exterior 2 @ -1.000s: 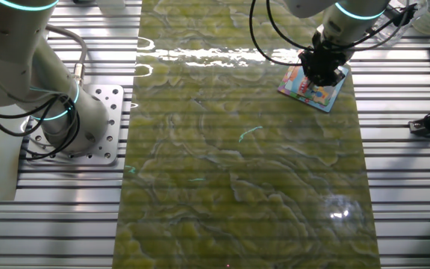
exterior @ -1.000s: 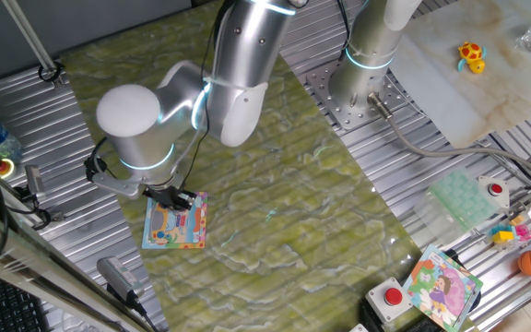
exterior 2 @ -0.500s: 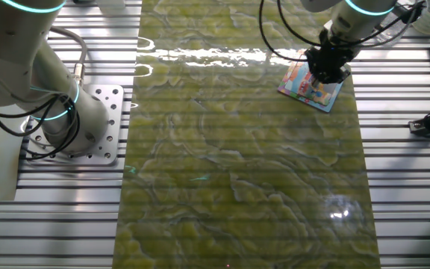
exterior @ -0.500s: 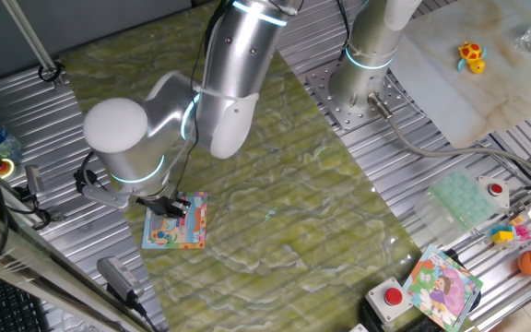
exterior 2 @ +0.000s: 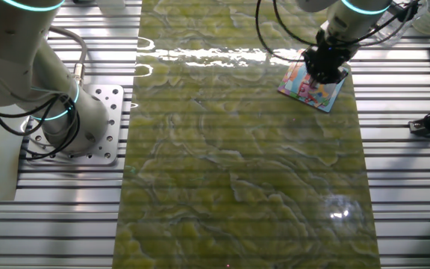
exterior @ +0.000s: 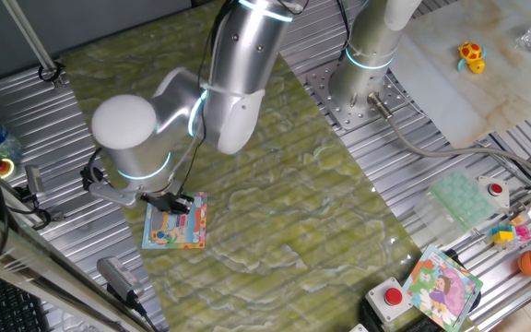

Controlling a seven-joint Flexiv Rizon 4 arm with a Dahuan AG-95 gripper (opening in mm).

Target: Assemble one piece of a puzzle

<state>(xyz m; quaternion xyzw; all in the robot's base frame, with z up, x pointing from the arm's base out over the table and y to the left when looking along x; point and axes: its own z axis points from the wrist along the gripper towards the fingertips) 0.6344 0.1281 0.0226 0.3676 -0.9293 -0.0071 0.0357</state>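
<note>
The gripper [exterior: 175,203] hangs low over the upper edge of the puzzle [exterior: 175,228] — which lies flat on the green mat [exterior 2: 245,164] on the counter. The fingers' spread cannot be told; the piece is too small to see.

You cannot see the piece in either view; the gripper [exterior: 175,201] covers the puzzle [exterior: 175,226] at its top edge, near the green mat's [exterior 2: 245,149] edge. Its fingertips are too small and dark to show how they stand. The arm's upper links run off both pictures.
</note>
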